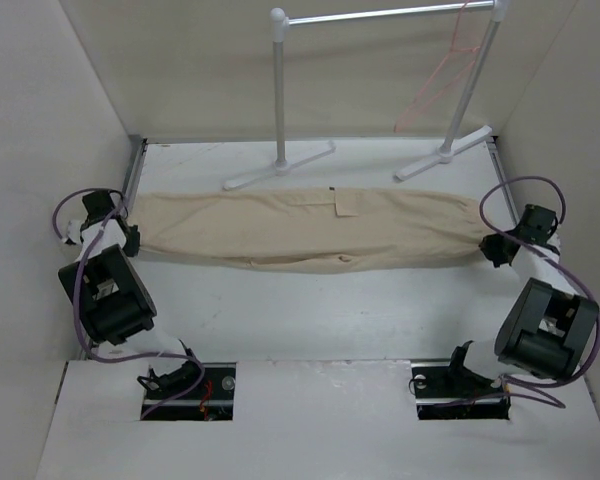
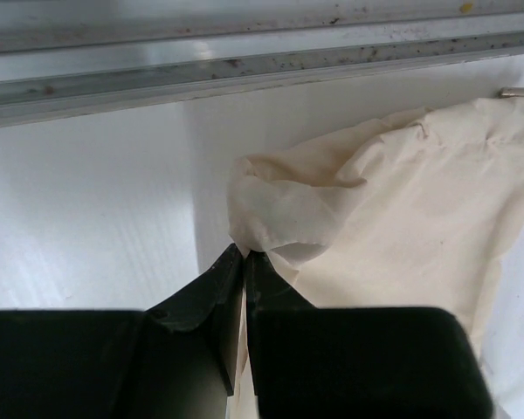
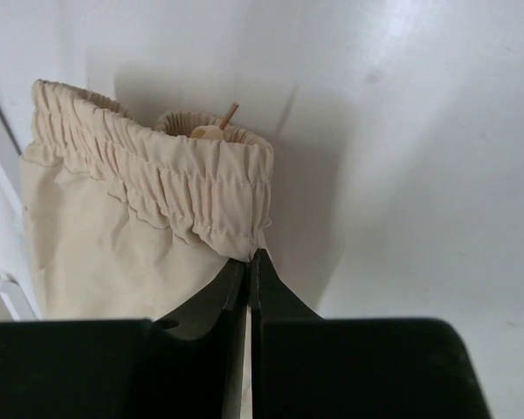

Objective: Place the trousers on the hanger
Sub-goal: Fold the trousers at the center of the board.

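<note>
The beige trousers (image 1: 310,230) lie stretched flat across the table, folded lengthwise, with a flap pocket near the middle. My left gripper (image 1: 130,240) is shut on their leg-hem end (image 2: 284,214) at the left. My right gripper (image 1: 492,245) is shut on the elastic waistband (image 3: 201,188) at the right, where a drawstring tip pokes out. The thin pink-red wire hanger (image 1: 442,70) hangs from the right end of the rack bar at the back, well beyond the trousers.
The white tubular clothes rack (image 1: 280,90) stands at the back with two feet (image 1: 278,167) on the table just behind the trousers. White walls close in both sides. A metal rail (image 2: 244,70) runs along the left edge.
</note>
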Action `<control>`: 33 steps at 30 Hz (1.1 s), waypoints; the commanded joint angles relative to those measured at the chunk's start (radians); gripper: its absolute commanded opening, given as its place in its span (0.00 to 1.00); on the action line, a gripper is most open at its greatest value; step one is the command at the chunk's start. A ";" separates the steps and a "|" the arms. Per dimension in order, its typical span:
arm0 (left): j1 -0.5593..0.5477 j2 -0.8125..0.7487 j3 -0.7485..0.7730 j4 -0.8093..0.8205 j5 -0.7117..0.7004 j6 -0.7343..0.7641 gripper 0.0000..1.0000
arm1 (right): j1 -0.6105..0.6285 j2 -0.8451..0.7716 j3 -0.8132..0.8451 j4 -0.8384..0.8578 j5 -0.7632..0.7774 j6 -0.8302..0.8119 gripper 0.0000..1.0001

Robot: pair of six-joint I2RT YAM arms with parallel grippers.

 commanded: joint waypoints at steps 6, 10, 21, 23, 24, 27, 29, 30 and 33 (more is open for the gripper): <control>0.010 -0.212 -0.121 -0.155 -0.197 0.072 0.03 | -0.060 -0.257 -0.137 -0.092 0.042 -0.019 0.02; -0.010 -0.274 -0.161 -0.234 -0.271 0.075 0.07 | -0.089 -0.368 -0.184 -0.144 0.051 -0.042 0.02; -0.175 -0.447 -0.026 -0.268 -0.292 0.053 0.44 | -0.029 -0.402 -0.048 -0.248 0.062 -0.092 0.72; -0.240 -0.486 -0.026 -0.258 -0.283 0.053 0.44 | -0.037 -0.408 -0.040 -0.262 0.094 -0.097 0.73; -0.282 -0.502 -0.032 -0.253 -0.280 0.049 0.44 | -0.040 -0.408 -0.045 -0.268 0.111 -0.097 0.73; -0.460 -0.538 -0.072 -0.219 -0.272 0.021 0.44 | -0.074 -0.413 -0.104 -0.264 0.126 -0.088 0.74; -0.604 -0.552 -0.108 -0.190 -0.266 0.003 0.44 | -0.104 -0.399 -0.149 -0.247 0.137 -0.088 0.75; -0.672 -0.558 -0.131 -0.172 -0.268 -0.011 0.44 | -0.123 -0.385 -0.164 -0.238 0.139 -0.091 0.76; -0.838 -0.570 -0.197 -0.120 -0.266 -0.040 0.45 | -0.137 -0.345 -0.178 -0.212 0.104 -0.089 0.80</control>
